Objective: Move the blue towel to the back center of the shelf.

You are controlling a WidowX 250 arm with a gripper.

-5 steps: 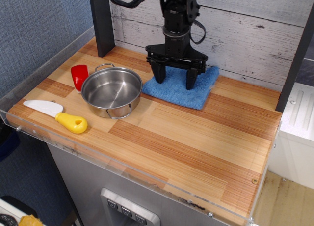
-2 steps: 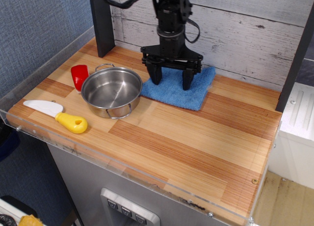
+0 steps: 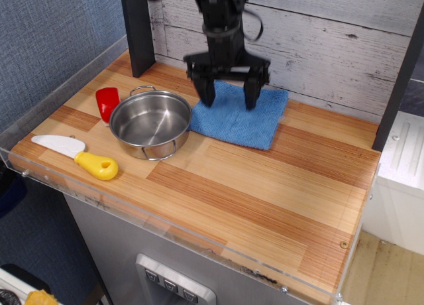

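The blue towel (image 3: pixel 238 119) lies flat and folded on the striped wood shelf (image 3: pixel 265 185), at the back near the whitewashed plank wall, just right of the steel pot (image 3: pixel 151 124). My gripper (image 3: pixel 228 96) hangs above the towel's rear part with its two black fingers spread wide apart. It is open and empty, and its fingertips stand a little above the cloth.
A red cup (image 3: pixel 107 103) stands left of the pot. A yellow-handled white knife (image 3: pixel 76 154) lies at the front left. A dark post (image 3: pixel 136 30) stands at the back left. A clear acrylic edge (image 3: pixel 165 232) runs along the shelf front.
My gripper has risen off the towel, staying open. The towel has slid slightly left.
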